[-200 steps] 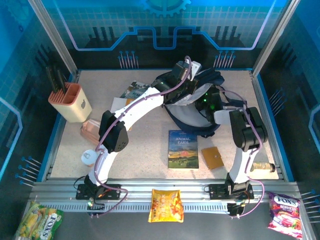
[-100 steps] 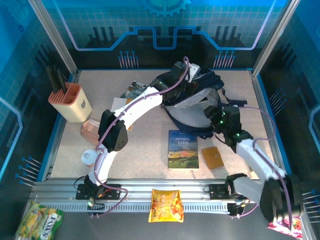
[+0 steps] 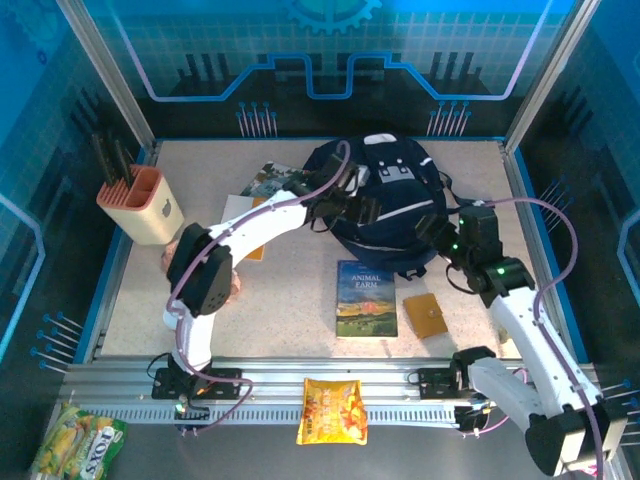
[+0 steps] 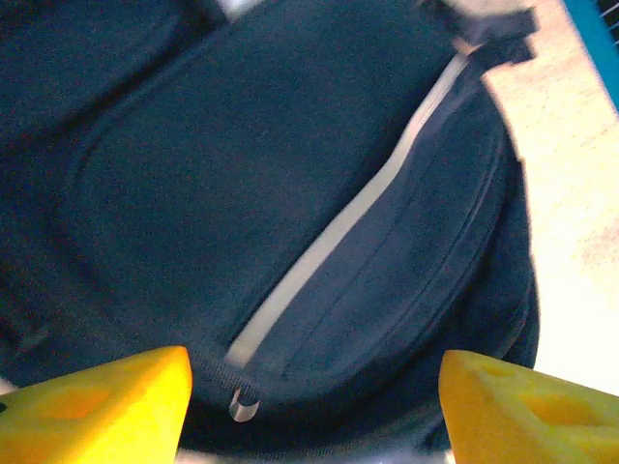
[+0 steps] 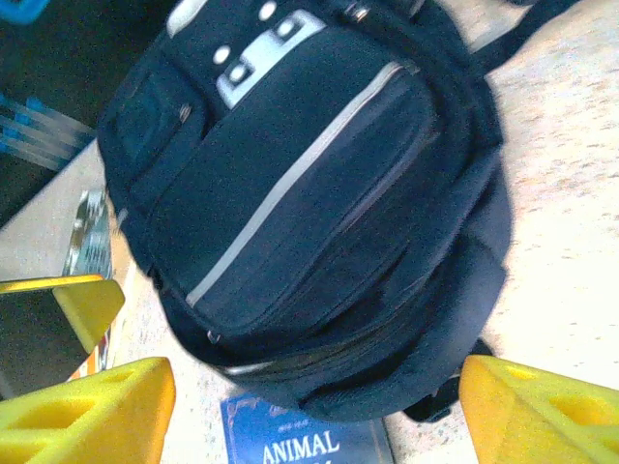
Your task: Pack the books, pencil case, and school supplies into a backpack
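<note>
The navy backpack (image 3: 395,200) lies flat at the far middle of the table (image 3: 280,315), front pocket up. The left gripper (image 4: 314,372) hangs over that pocket, fingers spread with nothing between them; the right gripper (image 5: 317,377), equally released and empty, sits near the backpack's right side. The "Animal Farm" book (image 3: 366,298) lies just in front of the backpack, with the tan-brown square piece (image 3: 425,314) beside it.

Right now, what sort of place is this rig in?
Probably a staged robot test cell: blue printed wall panels enclose the table, the left arm and right arm bolt to an aluminium rail, and the backpack and Animal Farm book are laid-out props.
</note>
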`<action>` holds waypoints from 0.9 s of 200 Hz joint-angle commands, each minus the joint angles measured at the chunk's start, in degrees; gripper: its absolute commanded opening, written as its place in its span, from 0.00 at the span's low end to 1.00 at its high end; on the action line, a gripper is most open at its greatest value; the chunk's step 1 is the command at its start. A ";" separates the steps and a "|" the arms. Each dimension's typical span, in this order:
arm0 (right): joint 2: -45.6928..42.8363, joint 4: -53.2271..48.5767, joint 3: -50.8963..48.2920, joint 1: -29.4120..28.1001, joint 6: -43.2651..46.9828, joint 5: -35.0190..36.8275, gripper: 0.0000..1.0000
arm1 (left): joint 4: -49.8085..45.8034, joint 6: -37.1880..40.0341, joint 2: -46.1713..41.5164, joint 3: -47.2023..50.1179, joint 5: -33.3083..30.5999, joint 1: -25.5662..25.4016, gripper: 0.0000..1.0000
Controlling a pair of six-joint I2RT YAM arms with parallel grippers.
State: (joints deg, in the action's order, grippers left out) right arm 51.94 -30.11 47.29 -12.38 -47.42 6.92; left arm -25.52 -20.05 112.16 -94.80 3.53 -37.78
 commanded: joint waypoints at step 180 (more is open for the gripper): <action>33.80 5.63 -4.84 -31.00 -0.59 2.43 0.73 | 10.90 -24.38 -12.89 38.38 19.91 1.57 0.55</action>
State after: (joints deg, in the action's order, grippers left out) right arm 82.56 -24.32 41.58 -41.60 -48.40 9.39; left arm -15.07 -43.83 98.17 -57.08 21.04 -35.97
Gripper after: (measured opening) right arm 0.731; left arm 0.552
